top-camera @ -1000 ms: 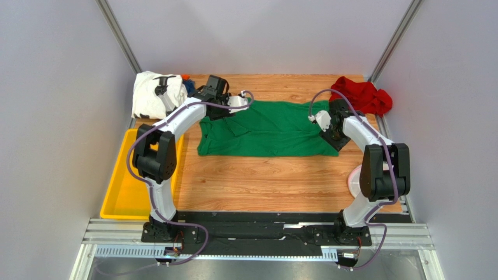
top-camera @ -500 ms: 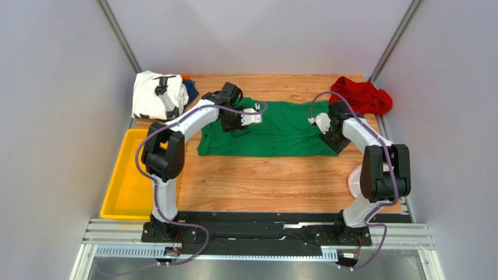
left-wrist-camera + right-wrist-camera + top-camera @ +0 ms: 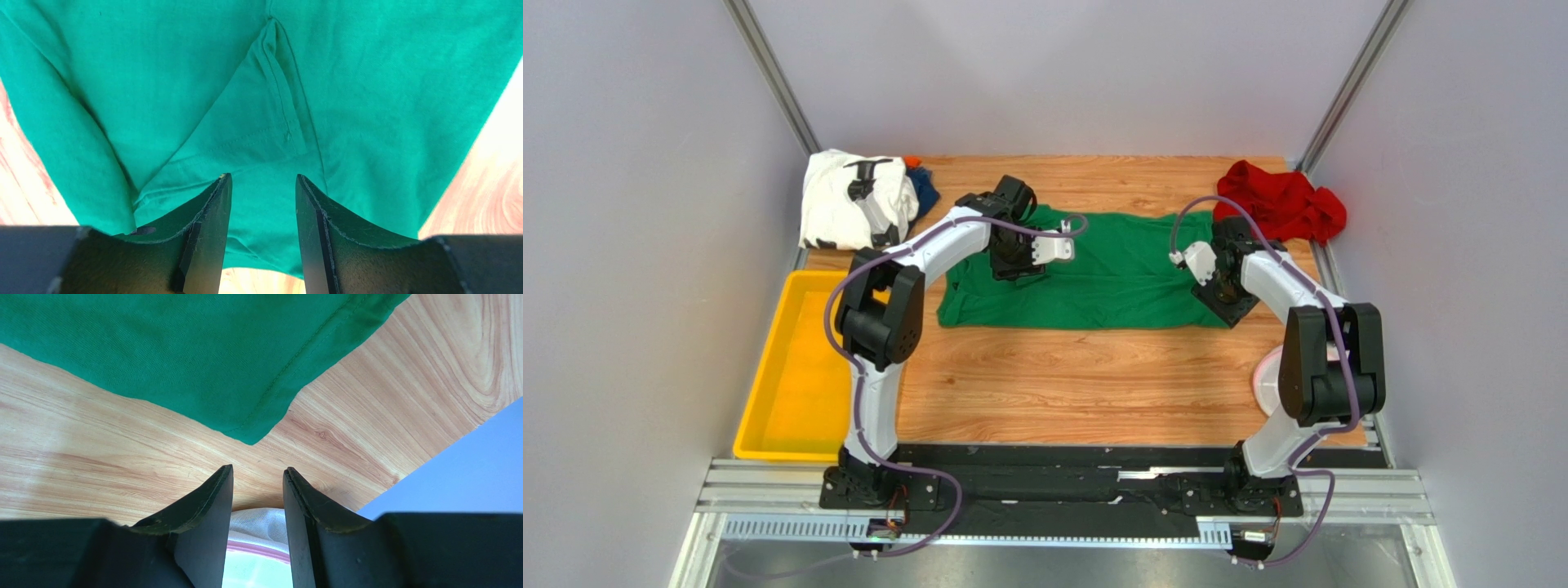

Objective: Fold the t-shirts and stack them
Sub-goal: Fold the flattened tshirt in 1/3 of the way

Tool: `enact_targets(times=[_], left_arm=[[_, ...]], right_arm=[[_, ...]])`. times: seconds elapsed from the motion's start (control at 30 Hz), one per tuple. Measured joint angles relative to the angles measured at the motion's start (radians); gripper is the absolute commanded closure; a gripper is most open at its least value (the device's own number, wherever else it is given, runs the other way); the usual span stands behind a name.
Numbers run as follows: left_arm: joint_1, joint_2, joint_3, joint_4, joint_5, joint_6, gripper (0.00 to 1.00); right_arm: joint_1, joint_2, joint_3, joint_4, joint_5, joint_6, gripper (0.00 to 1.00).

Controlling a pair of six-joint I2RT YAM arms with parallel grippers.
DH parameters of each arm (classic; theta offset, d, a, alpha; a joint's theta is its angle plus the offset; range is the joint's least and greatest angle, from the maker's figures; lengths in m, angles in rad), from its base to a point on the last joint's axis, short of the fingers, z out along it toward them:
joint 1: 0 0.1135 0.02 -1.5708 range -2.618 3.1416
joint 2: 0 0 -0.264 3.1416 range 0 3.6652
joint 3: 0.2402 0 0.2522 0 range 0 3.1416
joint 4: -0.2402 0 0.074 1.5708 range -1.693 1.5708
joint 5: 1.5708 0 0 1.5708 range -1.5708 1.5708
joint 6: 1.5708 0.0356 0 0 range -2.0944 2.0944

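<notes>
- L arm [image 3: 886, 321]: elbow folded high near its base, forearm reaching fwd & in toward centre.
- L gripper [image 3: 261, 184]: aimed down, fingers parted, nothing betw. them.
- R arm [image 3: 1326, 358]: elbow up, forearm angled fwd & inward.
- R gripper [image 3: 258, 474]: low, narrow gap betw. fingers, nothing held.

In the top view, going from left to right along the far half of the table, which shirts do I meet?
white shirt → blue shirt → green shirt → red shirt
</notes>
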Motion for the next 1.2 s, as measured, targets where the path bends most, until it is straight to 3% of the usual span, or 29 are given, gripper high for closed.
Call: enact_targets(times=[0.67, 0.9, 1.1, 1.2], left_arm=[[-0.019, 0.069, 0.045, -0.007, 0.000, -0.008, 0.50], [-0.021, 0.077, 0.047, -0.007, 0.000, -0.010, 0.64], [-0.022, 0.096, 0.050, -0.008, 0.000, -0.016, 0.70], [-0.022, 0.097, 0.050, -0.007, 0.000, -0.016, 0.81]], right_arm=[[0.000, -0.001, -0.019, 0.016, -0.003, 0.000, 0.60], [0.000, -0.006, -0.019, 0.016, -0.003, 0.000, 0.61], [0.000, -0.006, -0.020, 0.016, -0.003, 0.000, 0.61], [0.000, -0.006, -0.020, 0.016, -0.003, 0.000, 0.61]])
